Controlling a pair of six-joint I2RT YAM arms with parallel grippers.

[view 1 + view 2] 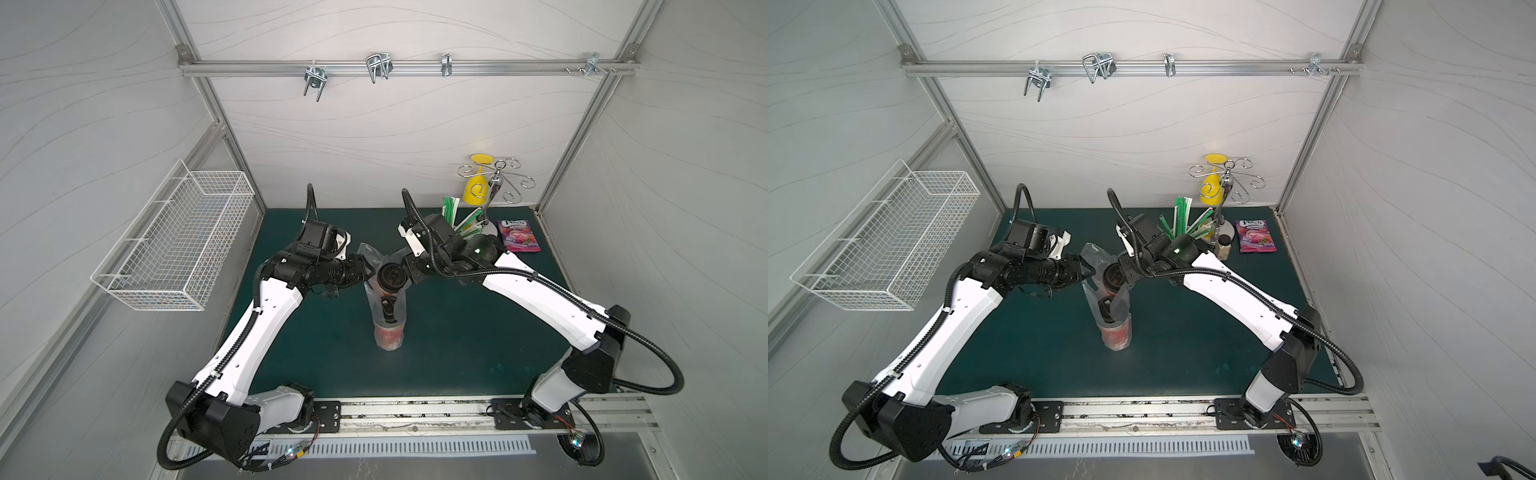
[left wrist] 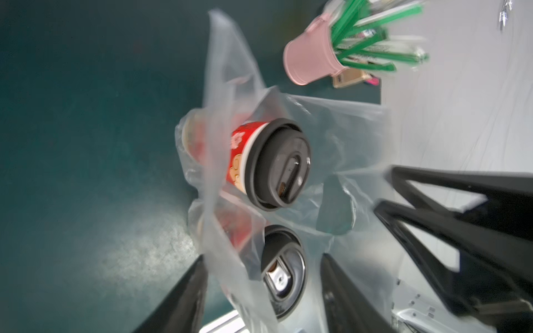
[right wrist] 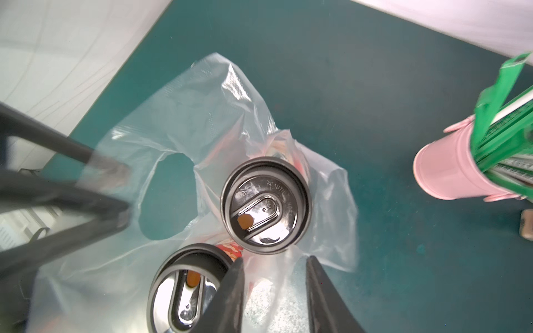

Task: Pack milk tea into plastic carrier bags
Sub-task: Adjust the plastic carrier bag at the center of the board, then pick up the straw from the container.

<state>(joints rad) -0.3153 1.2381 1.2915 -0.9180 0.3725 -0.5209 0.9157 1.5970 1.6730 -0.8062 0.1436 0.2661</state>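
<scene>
The clear plastic carrier bag [image 1: 384,320] stands mid-table on the green mat, its hand hole [image 3: 167,199] sagging open. Two red milk tea cups with black lids sit inside it. One lid [image 1: 392,277] [image 3: 265,207] [image 2: 278,164] shows above the other [image 1: 388,311] [image 3: 187,288] [image 2: 284,271]. My left gripper [image 1: 366,277] [image 2: 263,259] is at the bag's left top edge. It is open, with loose film and a lid between its fingers. My right gripper [image 1: 405,270] [image 3: 276,259] is at the right top edge, open, with film lying slack between its fingers.
A pink mug [image 3: 450,173] of green straws stands behind my right arm, beside a small tan bottle [image 1: 1224,245] and a purple snack packet [image 1: 518,235]. A chrome rack with a yellow cup [image 1: 476,189] is at the back right. A white wire basket [image 1: 174,245] hangs on the left wall.
</scene>
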